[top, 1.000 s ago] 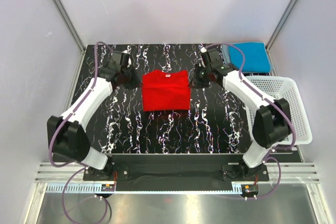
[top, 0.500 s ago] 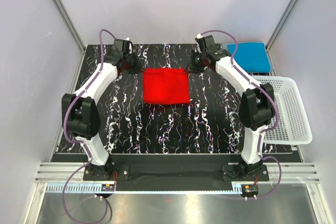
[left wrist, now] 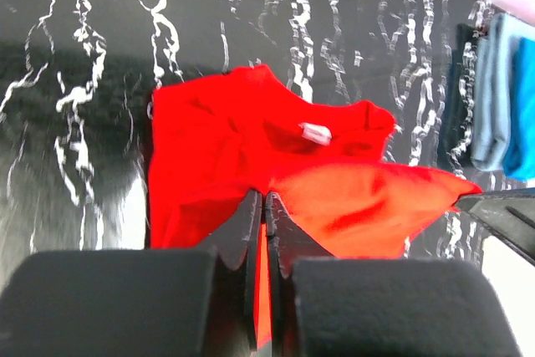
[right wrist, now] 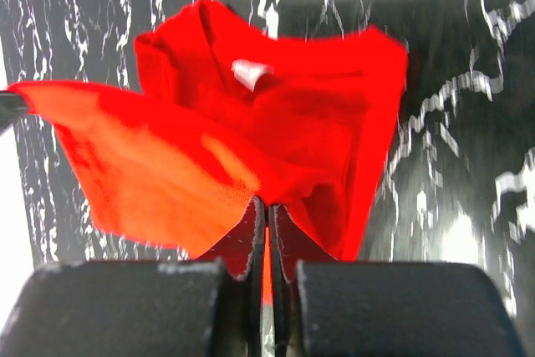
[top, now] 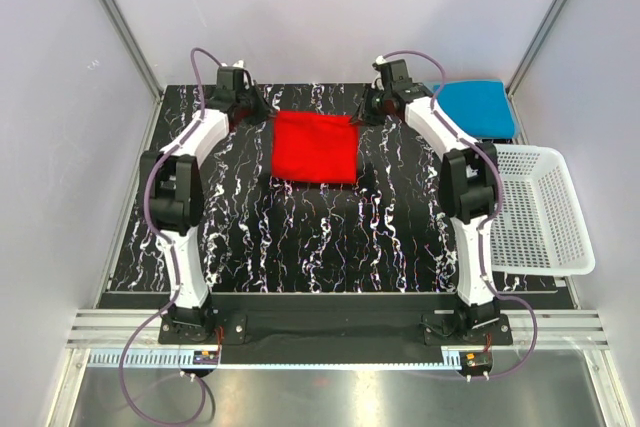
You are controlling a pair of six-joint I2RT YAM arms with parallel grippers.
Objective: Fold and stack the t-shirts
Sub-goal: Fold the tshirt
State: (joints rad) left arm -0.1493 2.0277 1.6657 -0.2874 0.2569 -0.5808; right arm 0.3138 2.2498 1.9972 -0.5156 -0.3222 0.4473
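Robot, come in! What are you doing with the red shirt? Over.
Left gripper shut on red shirt. Right gripper too. Blue shirt apart, far right. Nothing blocking.

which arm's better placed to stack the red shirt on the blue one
Right. The right gripper pinches the bright red cloth t-shirt nearest the bright blue folded t-shirt; the left gripper holds its opposite side.

Overhead looks down; wrists look close (sharing red t-shirt (top: pixel 315 147)).
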